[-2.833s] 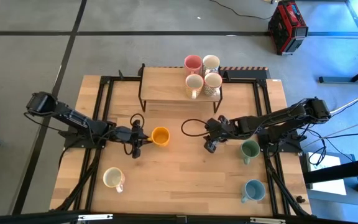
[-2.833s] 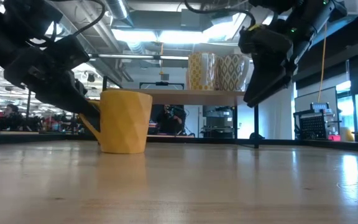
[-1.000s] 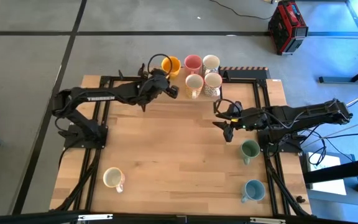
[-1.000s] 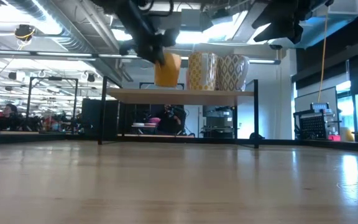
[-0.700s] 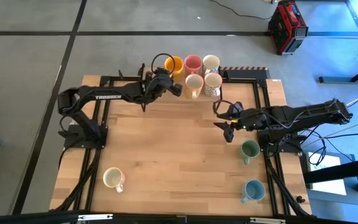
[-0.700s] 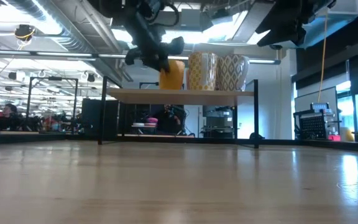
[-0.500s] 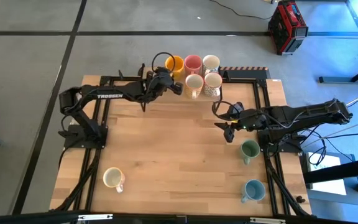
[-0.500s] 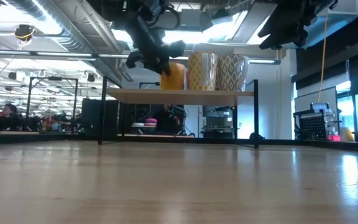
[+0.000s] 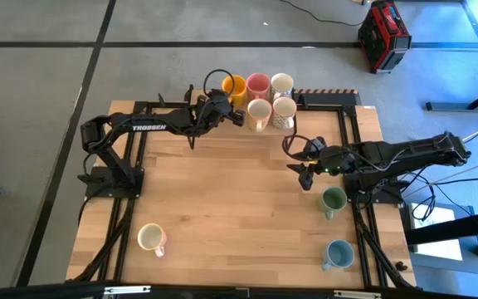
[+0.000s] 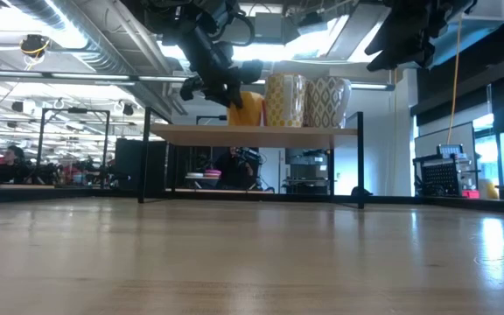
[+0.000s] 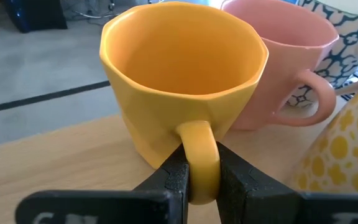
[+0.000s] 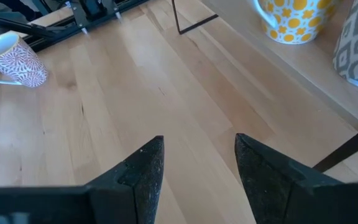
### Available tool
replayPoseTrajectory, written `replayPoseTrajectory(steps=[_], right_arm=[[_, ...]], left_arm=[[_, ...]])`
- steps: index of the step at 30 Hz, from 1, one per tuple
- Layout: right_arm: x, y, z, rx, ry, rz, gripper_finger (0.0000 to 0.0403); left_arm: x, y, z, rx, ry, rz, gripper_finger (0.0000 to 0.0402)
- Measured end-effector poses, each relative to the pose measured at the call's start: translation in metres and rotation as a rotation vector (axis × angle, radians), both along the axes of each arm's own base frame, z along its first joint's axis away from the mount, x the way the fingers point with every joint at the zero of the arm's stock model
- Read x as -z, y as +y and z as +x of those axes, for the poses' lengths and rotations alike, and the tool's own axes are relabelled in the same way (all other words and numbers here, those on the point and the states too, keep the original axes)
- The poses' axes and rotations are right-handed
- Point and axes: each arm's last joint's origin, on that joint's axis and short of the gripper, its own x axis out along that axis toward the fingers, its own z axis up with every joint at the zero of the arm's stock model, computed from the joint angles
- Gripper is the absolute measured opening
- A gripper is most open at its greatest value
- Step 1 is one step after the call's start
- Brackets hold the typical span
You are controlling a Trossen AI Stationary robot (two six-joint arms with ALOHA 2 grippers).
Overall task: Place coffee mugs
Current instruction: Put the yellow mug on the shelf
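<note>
Wooden shelf [image 9: 214, 116] at table's back: our left gripper [image 11: 197, 177] pinches the yellow mug [image 11: 182, 78] by its handle, beside pink mug [image 11: 278, 68]; right gripper [image 12: 194, 162] spread, idle.

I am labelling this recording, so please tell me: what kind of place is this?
Probably a robotics lab or workshop: exposed ceiling ducts and strip lights overhead, a wooden table on a black frame standing on bare concrete floor, and a red equipment case nearby.
</note>
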Motion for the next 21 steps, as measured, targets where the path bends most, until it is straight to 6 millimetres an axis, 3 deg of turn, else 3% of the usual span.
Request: replayPoseTrajectory(steps=[8, 21], right_arm=[[0.0004, 0.0, -0.0002, -0.002, 0.005, -0.003, 0.0186], [0.0004, 0.0, -0.0001, -0.002, 0.005, -0.003, 0.0186]], left_arm=[[0.0001, 0.0006, -0.0001, 0.008, -0.002, -0.005, 0.005], [-0.0011, 0.0012, -0.0006, 0.007, -0.007, -0.003, 0.0105]])
